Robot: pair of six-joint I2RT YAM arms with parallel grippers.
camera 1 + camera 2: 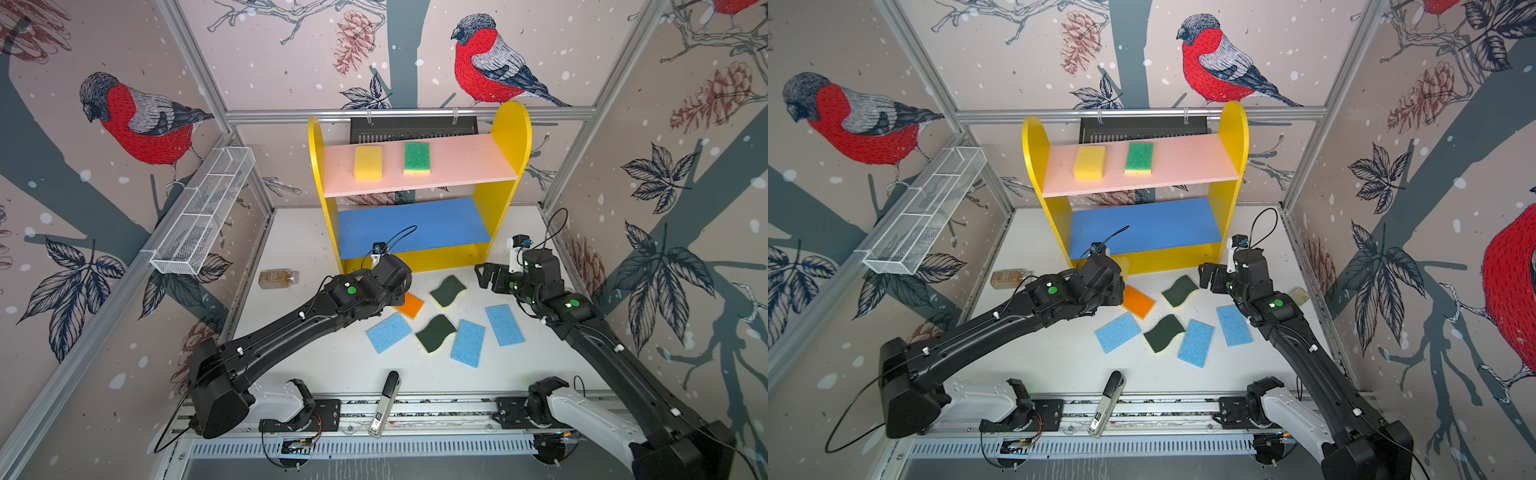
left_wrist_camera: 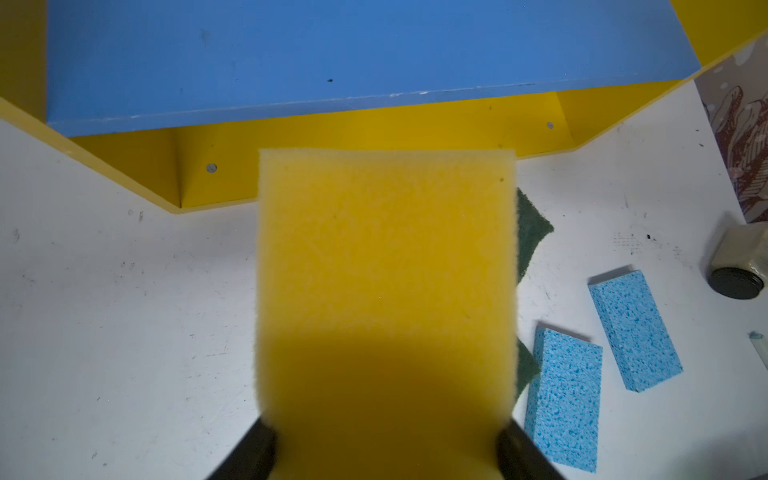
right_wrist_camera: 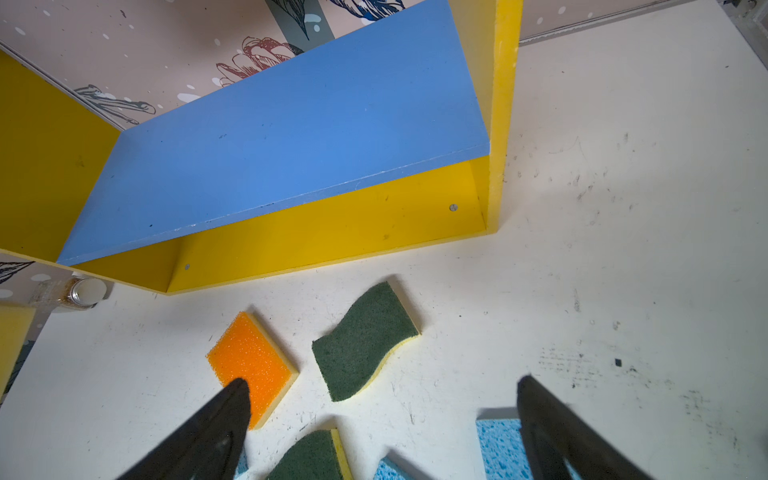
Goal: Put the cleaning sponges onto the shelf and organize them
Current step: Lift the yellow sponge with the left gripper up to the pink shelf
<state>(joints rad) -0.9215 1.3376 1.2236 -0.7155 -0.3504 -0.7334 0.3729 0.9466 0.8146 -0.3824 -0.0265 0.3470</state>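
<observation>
Your left end effector [image 2: 384, 440] pinches the yellow foam sponge block [image 2: 384, 257] flat, facing the shelf's blue lower board [image 2: 332, 50], probably to slide it in; your right end effector [image 3: 382, 384] hangs spread.

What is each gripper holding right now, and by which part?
The left gripper grips a yellow sponge by its two side edges at the end nearest the wrist. The right gripper is open, holding nothing.
</observation>
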